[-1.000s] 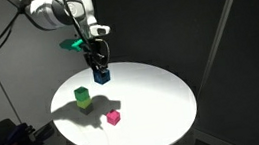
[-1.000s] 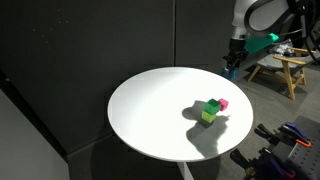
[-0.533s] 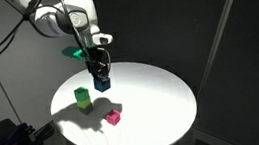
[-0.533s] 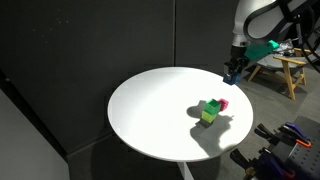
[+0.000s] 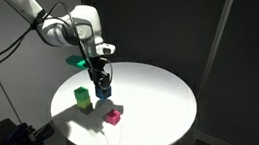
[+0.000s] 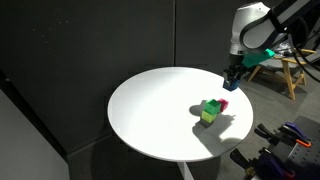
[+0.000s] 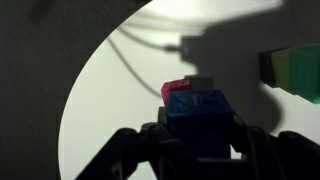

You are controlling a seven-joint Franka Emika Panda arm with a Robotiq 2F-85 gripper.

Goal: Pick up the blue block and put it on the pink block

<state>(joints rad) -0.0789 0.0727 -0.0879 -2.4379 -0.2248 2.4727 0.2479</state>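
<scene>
My gripper [image 5: 102, 87] is shut on the blue block [image 5: 104, 90] and holds it in the air above the round white table [image 5: 159, 104]. In the wrist view the blue block [image 7: 197, 112] sits between my dark fingers [image 7: 199, 140], and the pink block [image 7: 174, 91] peeks out just behind it on the table. In an exterior view the pink block [image 5: 113, 116] lies on the table, below and slightly nearer the front than the held block. In the other exterior view my gripper [image 6: 231, 83] hangs over the table's far right side above the pink block [image 6: 223, 104].
A stack of green and yellow-green blocks [image 5: 82, 97] stands on the table close to the pink one; it also shows in the other exterior view [image 6: 210, 111] and at the right edge of the wrist view [image 7: 295, 70]. A wooden chair [image 6: 285, 70] stands beyond the table.
My gripper has carried the blue block down and toward the pink block; the blocks on the table have not moved.
</scene>
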